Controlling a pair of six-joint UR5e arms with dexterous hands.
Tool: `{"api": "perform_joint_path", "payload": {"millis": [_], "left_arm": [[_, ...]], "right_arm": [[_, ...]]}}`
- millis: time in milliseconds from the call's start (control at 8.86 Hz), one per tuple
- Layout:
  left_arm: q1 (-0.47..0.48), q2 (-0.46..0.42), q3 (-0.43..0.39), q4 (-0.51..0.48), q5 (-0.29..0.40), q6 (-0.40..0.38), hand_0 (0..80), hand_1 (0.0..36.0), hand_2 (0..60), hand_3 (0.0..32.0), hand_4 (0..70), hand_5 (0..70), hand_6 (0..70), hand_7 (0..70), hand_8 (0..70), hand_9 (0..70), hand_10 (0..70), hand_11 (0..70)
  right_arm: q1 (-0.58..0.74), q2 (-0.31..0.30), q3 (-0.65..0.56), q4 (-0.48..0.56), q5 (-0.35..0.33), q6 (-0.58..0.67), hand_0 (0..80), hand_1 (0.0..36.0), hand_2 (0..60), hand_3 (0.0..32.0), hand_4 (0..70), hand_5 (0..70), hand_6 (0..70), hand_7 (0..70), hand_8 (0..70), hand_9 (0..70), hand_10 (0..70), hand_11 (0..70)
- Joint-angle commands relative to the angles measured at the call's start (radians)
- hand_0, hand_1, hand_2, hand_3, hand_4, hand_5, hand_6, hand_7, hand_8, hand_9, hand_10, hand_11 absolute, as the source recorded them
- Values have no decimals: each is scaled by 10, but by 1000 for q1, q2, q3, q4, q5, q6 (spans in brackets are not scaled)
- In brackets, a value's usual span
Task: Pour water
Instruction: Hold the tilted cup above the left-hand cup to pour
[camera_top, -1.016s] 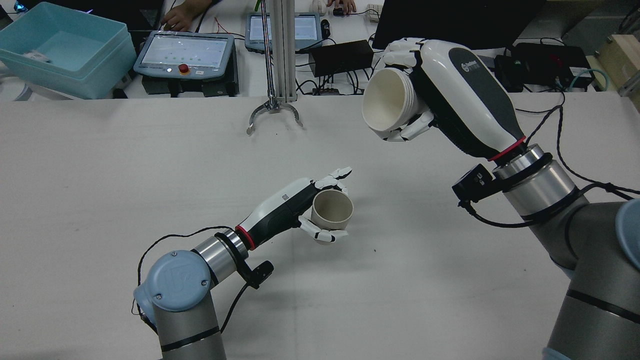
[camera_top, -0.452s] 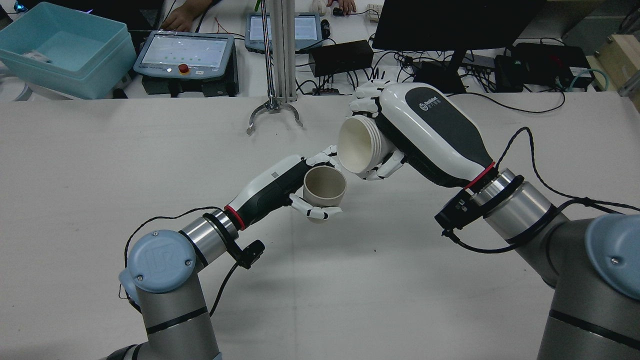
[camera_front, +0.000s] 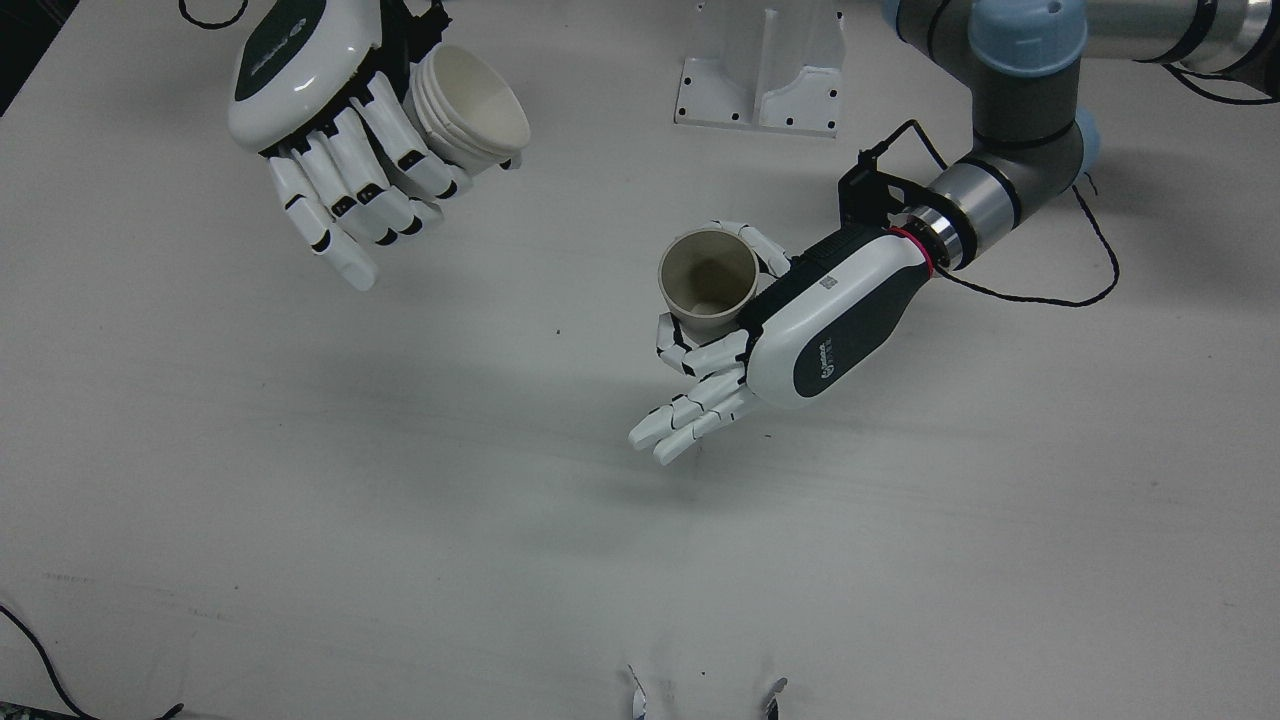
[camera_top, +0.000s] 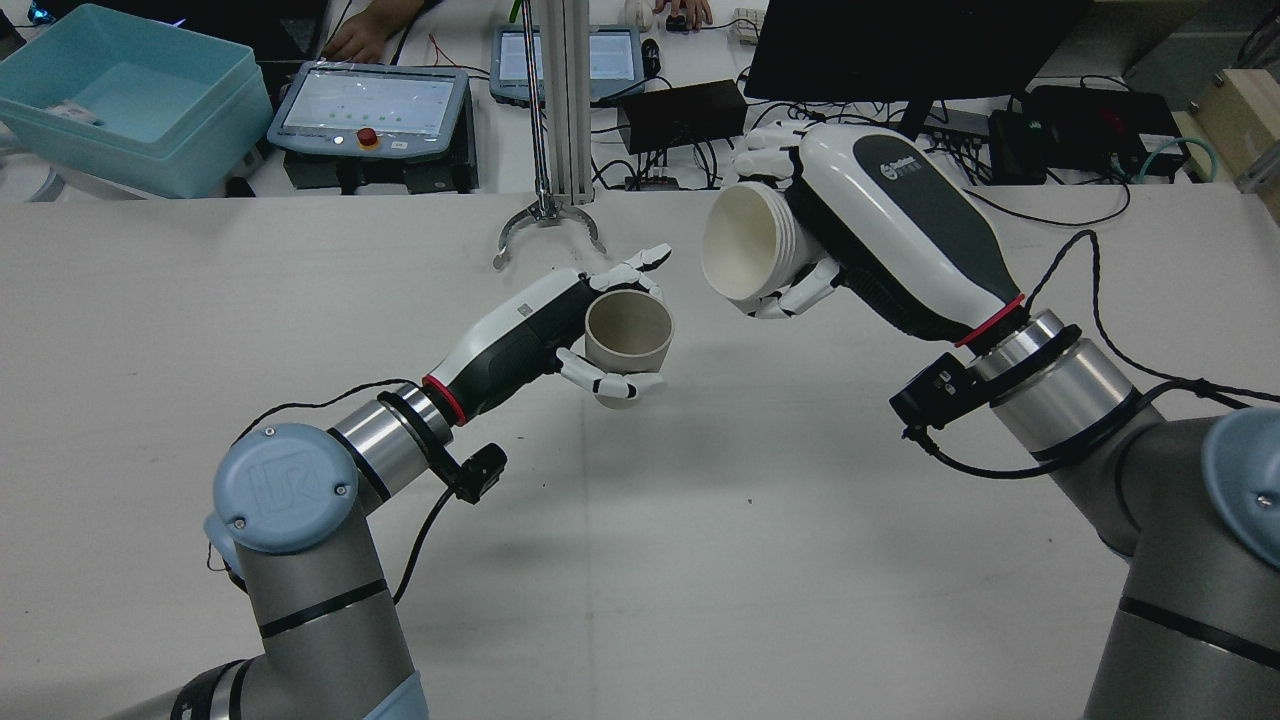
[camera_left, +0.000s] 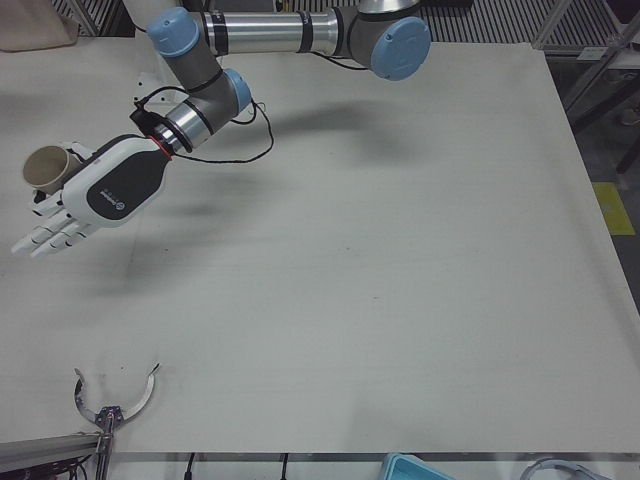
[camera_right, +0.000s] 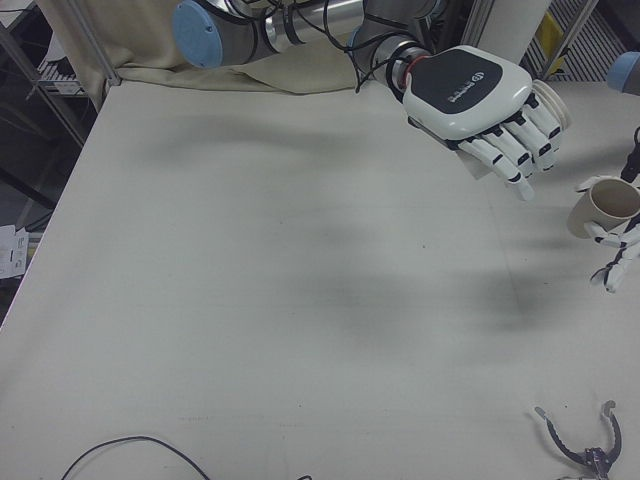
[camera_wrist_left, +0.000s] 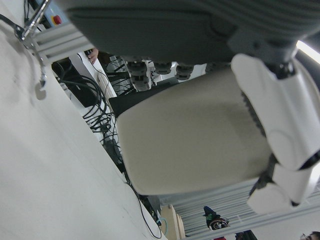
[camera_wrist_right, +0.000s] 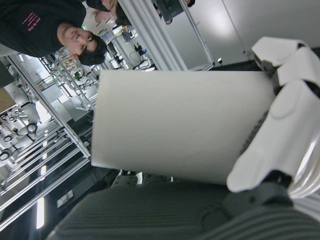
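My left hand (camera_top: 520, 335) is shut on a beige cup (camera_top: 628, 335) and holds it upright above the table's middle. It also shows in the front view (camera_front: 820, 320) with the cup (camera_front: 708, 285), whose inside looks empty. My right hand (camera_top: 890, 240) is shut on a white cup (camera_top: 745, 245) with a ridged rim. That cup is tilted on its side, mouth toward the beige cup, higher and a short gap to its right. In the front view the right hand (camera_front: 310, 90) holds the white cup (camera_front: 470, 100) at the upper left. No water is visible.
A metal clamp (camera_top: 545, 225) lies at the table's far edge behind the beige cup. Beyond the table are a teal bin (camera_top: 130, 95), control tablets (camera_top: 370, 105) and cables. A white pedestal (camera_front: 765, 65) stands between the arms.
Half a second ago the white cup was tipped right over the beige cup's rim. Now the right hand has pulled back up and right, and the left hand has moved slightly away.
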Motion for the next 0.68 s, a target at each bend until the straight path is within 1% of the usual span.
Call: {"api": "perform_joint_path", "payload": {"millis": [0, 113, 226, 339, 452, 565], "left_arm": [[-108, 172, 7, -37, 1, -93, 362, 360, 600, 0, 273, 561, 41, 55, 19, 43, 69, 118], [-139, 220, 14, -67, 1, -116, 364, 360, 600, 0, 272, 566, 43, 58, 20, 44, 70, 118], [-191, 320, 32, -119, -8, -179, 359, 360, 600, 0, 269, 560, 43, 58, 20, 44, 69, 117], [-236, 407, 62, -202, -22, -210, 374, 360, 600, 0, 270, 589, 49, 61, 18, 43, 67, 113], [-286, 483, 109, -269, -60, -253, 371, 360, 600, 0, 260, 587, 49, 61, 18, 42, 66, 111], [-326, 562, 135, -337, -74, -279, 375, 343, 600, 0, 253, 559, 47, 60, 16, 41, 65, 109]], "right_arm": [[20, -45, -117, 123, 189, 303, 466, 173, 481, 0, 261, 700, 385, 521, 393, 542, 193, 287], [21, -43, -190, 172, 209, 418, 467, 172, 466, 0, 266, 700, 384, 520, 389, 537, 187, 278], [20, -45, -246, 185, 258, 546, 468, 177, 492, 0, 276, 700, 385, 520, 387, 535, 184, 274], [-2, -45, -307, 188, 301, 674, 465, 174, 487, 0, 264, 673, 375, 487, 384, 529, 188, 279], [-17, -43, -373, 189, 332, 777, 462, 167, 482, 0, 262, 652, 383, 489, 405, 553, 204, 303], [-40, -48, -398, 189, 365, 846, 461, 162, 468, 0, 255, 619, 376, 473, 407, 556, 210, 311]]}}
